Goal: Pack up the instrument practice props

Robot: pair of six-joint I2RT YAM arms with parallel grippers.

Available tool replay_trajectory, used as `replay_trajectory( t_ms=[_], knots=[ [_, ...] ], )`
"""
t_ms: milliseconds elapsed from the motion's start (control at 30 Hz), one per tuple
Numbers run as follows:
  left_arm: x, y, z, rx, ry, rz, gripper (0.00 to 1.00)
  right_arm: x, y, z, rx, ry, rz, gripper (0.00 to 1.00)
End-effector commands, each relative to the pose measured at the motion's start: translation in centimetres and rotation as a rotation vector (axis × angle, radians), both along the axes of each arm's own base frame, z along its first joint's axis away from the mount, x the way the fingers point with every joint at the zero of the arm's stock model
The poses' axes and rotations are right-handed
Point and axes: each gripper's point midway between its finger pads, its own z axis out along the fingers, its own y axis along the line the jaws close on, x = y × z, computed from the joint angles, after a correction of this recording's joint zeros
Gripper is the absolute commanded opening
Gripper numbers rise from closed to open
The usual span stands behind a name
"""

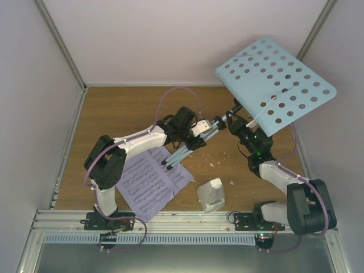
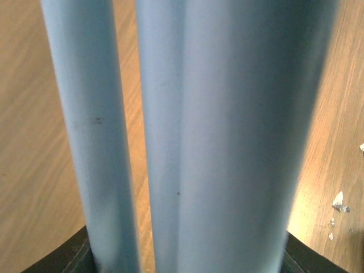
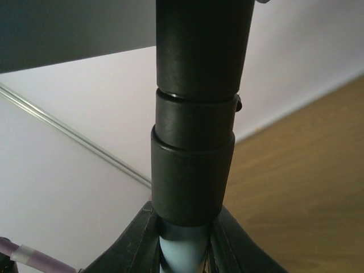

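Top external alone shows metronome, pages, both jaws clamped on music stand.

Bears, on the wooden counter: lavender sheet music pages flat by the near edge, left of middle; white metronome mid near edge; white crumbs scattered nearby.

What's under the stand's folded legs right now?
Sheet music pages lie flat on the table beneath the folded legs of the music stand. The legs cover a strip of paper near its far corner; whether their tips touch it cannot be told.
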Motion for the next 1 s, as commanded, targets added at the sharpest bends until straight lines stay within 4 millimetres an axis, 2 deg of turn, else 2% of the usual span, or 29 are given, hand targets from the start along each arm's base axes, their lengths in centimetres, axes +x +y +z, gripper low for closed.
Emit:
replay_trajectory(
  t_ms=[0,300,533,667,833,967],
  knots=[
    [2.3,-1.4,8.7,-0.244,-0.26,0.036,0.0,0.4,-1.5,-1.2,-0.079,-0.013,-0.086,0.03],
    [2.1,-2.0,6.7,-0.301,-0.143,0.084,0.0,1.2,-0.9,-6.1,-0.083,0.106,-0.05,0.1],
    [2.3,-2.0,4.9,-0.275,-0.122,0.082,0.0,1.2,-1.2,-8.6,-0.078,0.171,-0.067,0.23],
    [2.4,-2.3,3.9,-0.265,-0.101,0.075,0.0,1.0,-1.5,-9.3,-0.07,0.188,-0.08,0.26],
    [2.7,-2.6,3.3,-0.279,-0.101,0.068,0.0,0.7,-2.1,-9.8,-0.075,0.204,-0.108,0.46],
    [2.6,-2.7,2.5,-0.28,-0.09,0.068,0.0,0.4,-2.4,-10.2,-0.083,0.213,-0.12,0.51]
  ],
)
